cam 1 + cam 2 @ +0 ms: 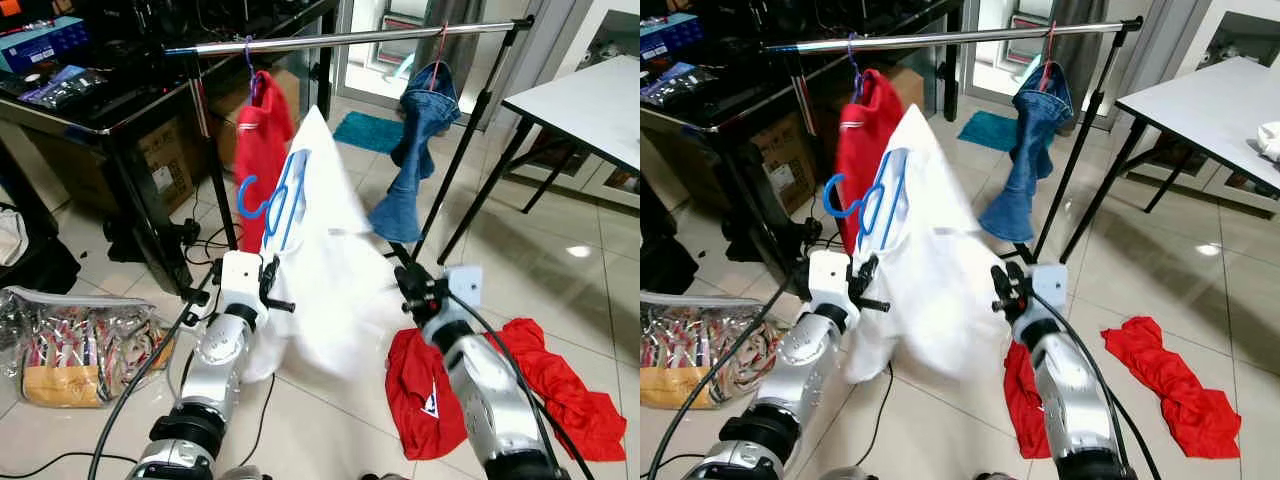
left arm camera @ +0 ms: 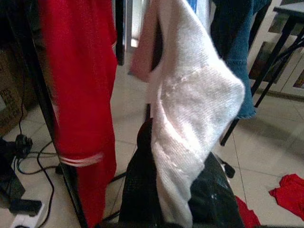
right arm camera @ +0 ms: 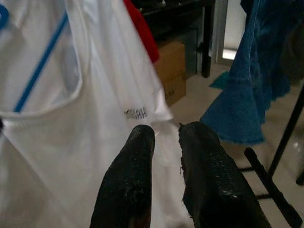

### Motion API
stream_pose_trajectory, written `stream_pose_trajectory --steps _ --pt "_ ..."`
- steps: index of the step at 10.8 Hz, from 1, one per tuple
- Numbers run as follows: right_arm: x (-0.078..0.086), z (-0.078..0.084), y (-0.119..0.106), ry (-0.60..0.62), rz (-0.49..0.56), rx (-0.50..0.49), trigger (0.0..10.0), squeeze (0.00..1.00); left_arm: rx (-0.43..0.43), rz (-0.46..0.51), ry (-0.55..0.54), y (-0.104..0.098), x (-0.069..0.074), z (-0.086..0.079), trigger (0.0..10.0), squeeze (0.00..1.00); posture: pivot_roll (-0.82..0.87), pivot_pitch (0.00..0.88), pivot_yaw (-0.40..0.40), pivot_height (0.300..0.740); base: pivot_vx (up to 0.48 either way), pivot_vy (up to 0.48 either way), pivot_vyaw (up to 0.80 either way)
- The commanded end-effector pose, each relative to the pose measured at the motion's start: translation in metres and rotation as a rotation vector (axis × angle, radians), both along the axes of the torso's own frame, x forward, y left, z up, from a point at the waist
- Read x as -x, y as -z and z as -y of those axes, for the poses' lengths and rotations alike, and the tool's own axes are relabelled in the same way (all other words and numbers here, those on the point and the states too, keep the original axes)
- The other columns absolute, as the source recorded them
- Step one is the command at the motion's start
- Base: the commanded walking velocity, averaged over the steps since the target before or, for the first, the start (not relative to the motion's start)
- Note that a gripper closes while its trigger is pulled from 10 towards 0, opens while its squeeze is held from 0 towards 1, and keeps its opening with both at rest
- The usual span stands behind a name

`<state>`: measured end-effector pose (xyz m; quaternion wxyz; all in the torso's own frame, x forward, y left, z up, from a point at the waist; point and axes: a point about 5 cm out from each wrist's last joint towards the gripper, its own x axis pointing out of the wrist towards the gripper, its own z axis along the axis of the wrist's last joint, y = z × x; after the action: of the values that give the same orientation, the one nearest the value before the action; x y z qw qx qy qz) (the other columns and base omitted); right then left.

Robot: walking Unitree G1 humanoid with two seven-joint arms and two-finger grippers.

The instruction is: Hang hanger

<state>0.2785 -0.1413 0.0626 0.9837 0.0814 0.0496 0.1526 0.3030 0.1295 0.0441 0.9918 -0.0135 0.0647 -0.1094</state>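
A white shirt [image 1: 325, 240] on a blue hanger [image 1: 288, 200] is held up below the silver rail [image 1: 350, 38], tilted, with the hanger's hook [image 1: 246, 198] pointing left and free of the rail. My left gripper [image 1: 272, 282] is shut on the shirt's lower left part; white cloth sits between its black fingers [image 2: 137, 190]. My right gripper [image 3: 166, 133] hovers just right of the shirt, shut, with nothing between its fingers. On the rail hang a red shirt [image 1: 262, 150] at the left and blue jeans [image 1: 420, 130] at the right.
Red garments [image 1: 560, 390] lie on the tiled floor at the right, one [image 1: 420, 395] under my right arm. A clear bag of items [image 1: 80, 350] lies at the left. A black desk [image 1: 100, 110] stands behind left, a white table [image 1: 590, 100] at right. Cables run across the floor.
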Motion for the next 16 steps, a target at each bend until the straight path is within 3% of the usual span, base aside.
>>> stream_pose_trajectory --steps 1,6,11,16 --pt "-0.0016 -0.0011 -0.0013 -0.020 0.010 0.019 10.0 0.00 0.006 0.053 -0.003 -0.0116 -0.0078 0.0043 10.0 0.00 0.18 0.000 -0.011 0.740 0.000 0.000 0.00" --pt "-0.0014 0.0001 0.0000 -0.025 0.009 0.017 10.0 0.00 -0.012 0.045 -0.048 -0.0106 -0.0101 0.0001 10.0 0.00 0.17 0.000 -0.011 0.740 0.000 0.000 0.00" --pt "-0.0006 0.0005 -0.0006 -0.034 0.011 0.021 10.0 0.00 -0.007 0.033 -0.026 -0.0076 -0.0087 0.0043 10.0 0.00 0.17 0.000 -0.019 0.740 0.000 0.000 0.00" --pt "-0.0004 -0.0004 -0.0008 -0.039 0.009 0.020 10.0 0.00 0.008 0.034 -0.023 -0.0074 -0.0080 0.0042 10.0 0.00 0.17 0.000 -0.020 0.740 0.396 0.000 0.00"
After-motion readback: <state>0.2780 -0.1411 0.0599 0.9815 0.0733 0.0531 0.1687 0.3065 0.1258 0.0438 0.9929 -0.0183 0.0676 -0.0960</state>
